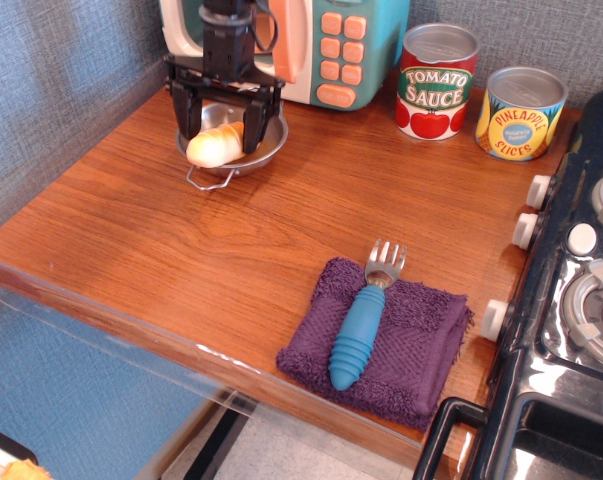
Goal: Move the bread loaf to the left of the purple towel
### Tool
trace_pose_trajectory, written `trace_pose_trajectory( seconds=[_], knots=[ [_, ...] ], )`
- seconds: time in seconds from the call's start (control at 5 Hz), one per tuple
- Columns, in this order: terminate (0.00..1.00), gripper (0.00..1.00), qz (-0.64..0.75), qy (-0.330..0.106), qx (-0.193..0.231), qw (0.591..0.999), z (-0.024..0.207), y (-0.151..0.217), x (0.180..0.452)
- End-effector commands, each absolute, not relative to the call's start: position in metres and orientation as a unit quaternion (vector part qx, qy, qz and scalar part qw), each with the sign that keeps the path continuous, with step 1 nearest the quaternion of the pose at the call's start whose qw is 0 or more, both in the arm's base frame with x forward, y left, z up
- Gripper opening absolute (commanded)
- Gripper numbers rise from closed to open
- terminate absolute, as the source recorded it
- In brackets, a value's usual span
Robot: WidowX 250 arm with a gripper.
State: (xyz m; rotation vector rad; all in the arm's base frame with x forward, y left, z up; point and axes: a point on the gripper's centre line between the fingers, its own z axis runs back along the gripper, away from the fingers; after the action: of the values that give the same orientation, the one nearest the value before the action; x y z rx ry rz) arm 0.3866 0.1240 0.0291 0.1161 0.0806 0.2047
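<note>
The bread loaf [213,149], pale yellow with tan shading, lies in a small metal bowl [268,148] at the back left of the counter. My black gripper [223,124] hangs straight down over the bowl, open, with one finger on each side of the loaf's far end. I cannot tell whether the fingers touch the loaf. The purple towel [416,345] lies folded near the front right edge of the counter, far from the gripper. A blue-handled fork [361,328] lies on the towel.
A toy microwave [321,45] stands just behind the bowl. A tomato sauce can [436,82] and a pineapple slices can [521,113] stand at the back right. A toy stove [581,290] borders the counter on the right. Bare wood lies left of the towel.
</note>
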Motion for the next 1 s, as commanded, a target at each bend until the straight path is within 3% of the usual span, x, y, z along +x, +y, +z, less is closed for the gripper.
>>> trace_pose_trajectory(
  seconds=[0.0,0.2,0.6,0.8],
  knots=[
    [0.0,0.0,0.109,0.012,0.057,0.992,0.047,0.133,0.391],
    [0.0,0.0,0.119,-0.021,0.062,0.991,0.072,0.135,0.389],
    [0.0,0.0,0.102,-0.141,0.027,0.984,0.152,0.134,0.372],
    [0.0,0.0,0.07,-0.13,0.026,0.989,0.145,0.12,0.343]
  ],
)
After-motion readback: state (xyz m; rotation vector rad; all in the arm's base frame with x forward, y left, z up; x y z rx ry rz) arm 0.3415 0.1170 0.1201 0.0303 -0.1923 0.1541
